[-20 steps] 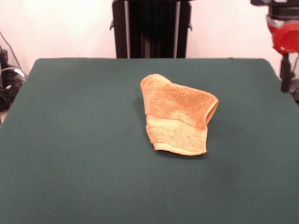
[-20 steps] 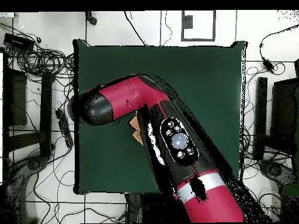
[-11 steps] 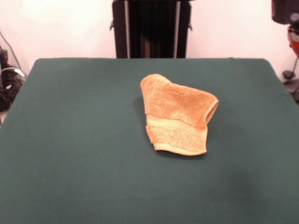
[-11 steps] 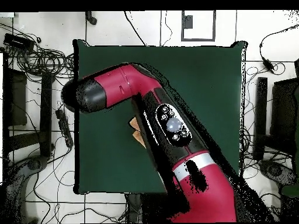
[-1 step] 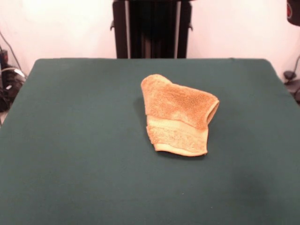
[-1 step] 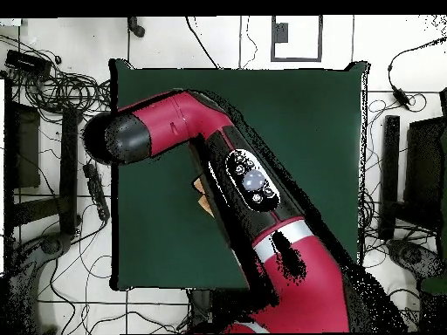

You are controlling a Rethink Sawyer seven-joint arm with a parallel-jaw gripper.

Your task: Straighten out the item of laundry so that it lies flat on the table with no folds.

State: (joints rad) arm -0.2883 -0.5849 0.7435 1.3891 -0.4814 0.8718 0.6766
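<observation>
Landmark: black upright column (image 5: 151, 28), standing against the white wall (image 5: 65, 28) in the front view.
Cables, front view: dark tangle of cables (image 5: 8, 86), well to the left of the column and lower, at the picture's edge.
Dark object, front view: small dark item (image 5: 291, 79), far to the right of the column, at the picture's edge; cannot tell what it is.
Floor, overhead view: white tiled floor (image 6: 52, 288) with dark grout lines.
Cables, overhead view: loose black cables (image 6: 61, 83) spread over the tiles.
Black stands, overhead view: one dark frame (image 6: 388, 174) and another (image 6: 26, 148), on opposite sides of the floor.
</observation>
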